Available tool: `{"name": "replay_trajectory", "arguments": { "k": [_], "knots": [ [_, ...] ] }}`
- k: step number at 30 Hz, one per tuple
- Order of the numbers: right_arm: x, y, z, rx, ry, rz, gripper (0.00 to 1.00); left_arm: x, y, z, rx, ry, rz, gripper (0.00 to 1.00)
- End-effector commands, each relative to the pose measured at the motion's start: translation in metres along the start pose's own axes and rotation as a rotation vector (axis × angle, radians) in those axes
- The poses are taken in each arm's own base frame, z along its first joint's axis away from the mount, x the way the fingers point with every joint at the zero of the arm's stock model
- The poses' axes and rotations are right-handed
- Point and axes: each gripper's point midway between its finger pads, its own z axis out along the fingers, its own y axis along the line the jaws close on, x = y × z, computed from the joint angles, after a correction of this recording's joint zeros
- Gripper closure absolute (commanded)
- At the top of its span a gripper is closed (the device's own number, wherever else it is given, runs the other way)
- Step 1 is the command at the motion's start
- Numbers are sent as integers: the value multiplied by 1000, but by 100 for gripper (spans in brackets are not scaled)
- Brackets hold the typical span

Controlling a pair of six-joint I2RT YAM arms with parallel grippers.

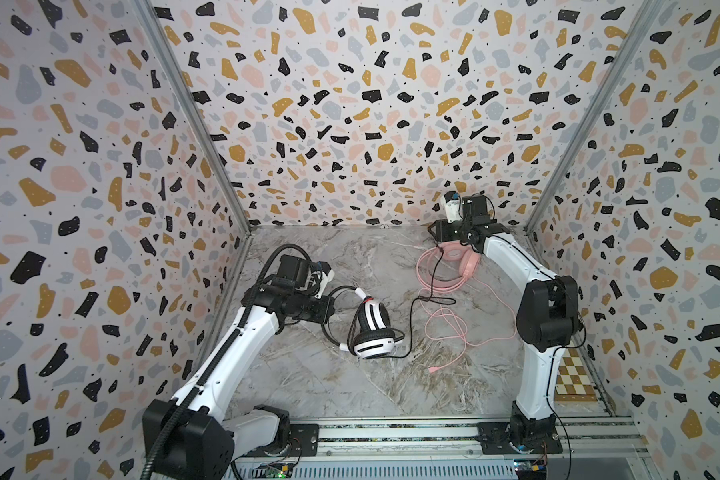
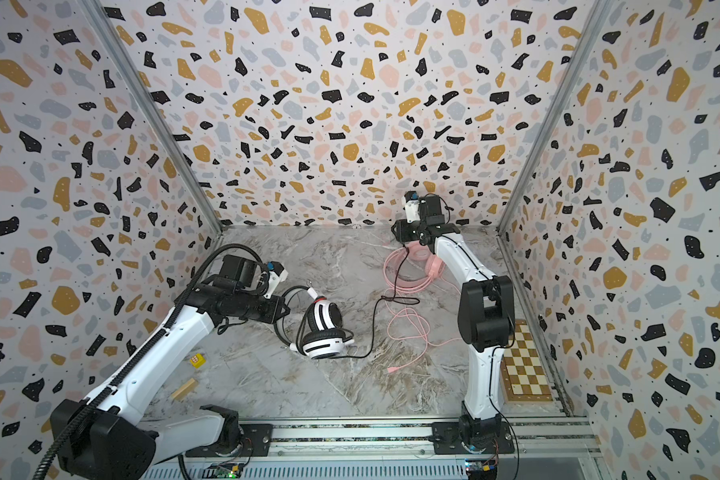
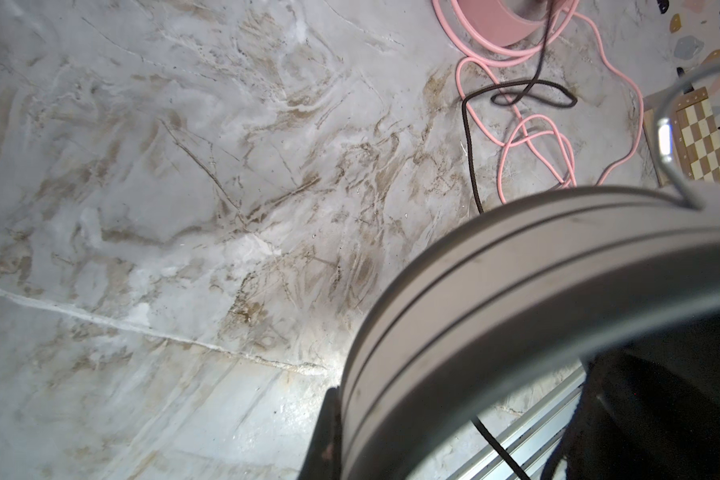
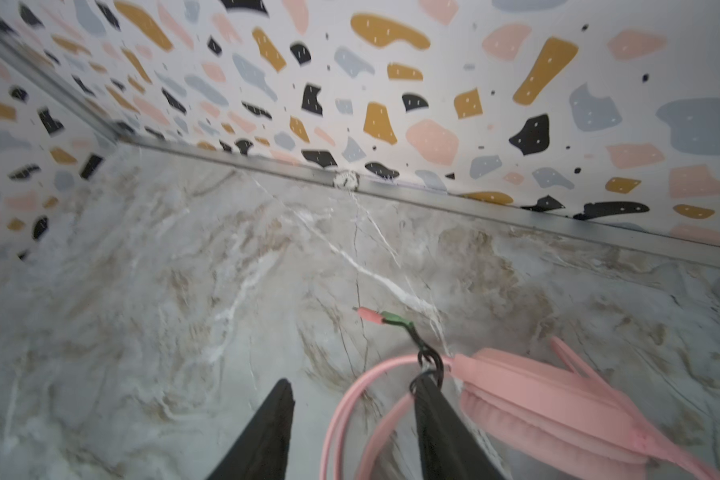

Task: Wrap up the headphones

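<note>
A: Clutter on the far left?

B: In a top view, a yellow cube (image 2: 197, 360) and a wood block (image 2: 184, 389) lie apart on the table (image 1: 329, 386), beside the left arm.

A: Left gripper?

B: The left gripper (image 1: 333, 311) points in from the left, jaws together. Its wrist view is mostly filled by the band (image 3: 516, 291) of the white headset (image 1: 371, 328), tight against a finger (image 3: 325, 432), so the grip is on that band.

A: How does that headset sit?

B: Left of centre in both top views, tilted. The lower cup is on the table and the upper cup is raised toward the gripper.

A: Its cable?

B: The black cable (image 1: 411, 320) leaves the lower cup, runs right along the table, makes a small loop and crosses the pink cable (image 1: 445, 320). Then it climbs to the right gripper (image 4: 354, 384).

A: Pink parts?

B: The pink cable lies in loose loops right of centre, and the rest is coiled around the pink headset (image 1: 460, 257). That headset lies at the back right, just below the right gripper.

A: Its jaws?

B: They are apart, with nothing between them. The black cable hangs hooked on one fingertip (image 4: 427, 388), and its pink and green plugs (image 4: 381, 316) stick out beyond it. The pink headset is just beside that finger.

A: Farthest right?

B: A chessboard (image 1: 574, 378) lies flat by the right wall.
</note>
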Motion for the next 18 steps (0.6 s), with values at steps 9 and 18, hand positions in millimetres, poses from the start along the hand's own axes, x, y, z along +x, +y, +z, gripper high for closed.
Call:
{"name": "replay_trajectory", "arguments": {
  "k": [9,18],
  "knots": [
    [77,23,-88,58,44,35,36,-21,3,7,96,-90,-45,100],
    [199,-14,-101,199,284,172,45,-39,-3,6,140,-127,-23,100]
  ]
}}
